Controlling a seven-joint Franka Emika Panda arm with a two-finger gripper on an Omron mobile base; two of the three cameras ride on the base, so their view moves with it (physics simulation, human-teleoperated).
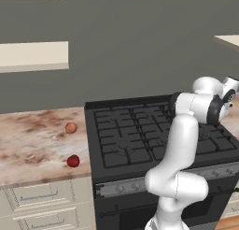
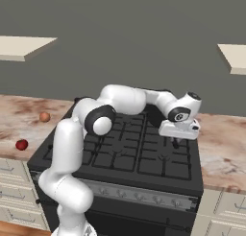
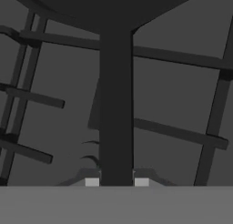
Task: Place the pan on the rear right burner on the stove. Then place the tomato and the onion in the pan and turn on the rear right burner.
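The fingers [image 3: 116, 182] are clamped on the pan's handle [image 3: 116, 104], one tip on each side of the thin black bar, which runs straight away from them in the hand view to the round pan [image 3: 104, 7] at its top edge. So the pan's long axis lies in line with the hand, body ahead and handle back toward the wrist. In the right base view the gripper [image 2: 177, 143] hangs low over the right half of the stove [image 2: 120, 182], above the black grates, with the pan itself mostly hidden behind the hand. Whether it already rests on the rear right burner [image 2: 158, 117] or is just above it I cannot tell; the grate bars pass close beneath the handle. The tomato [image 1: 73, 161] lies near the front edge of the table [image 1: 28, 140] left of the stove, and the onion [image 1: 71, 127] sits further back on it, both well apart from the hand, on the far side of the stove.
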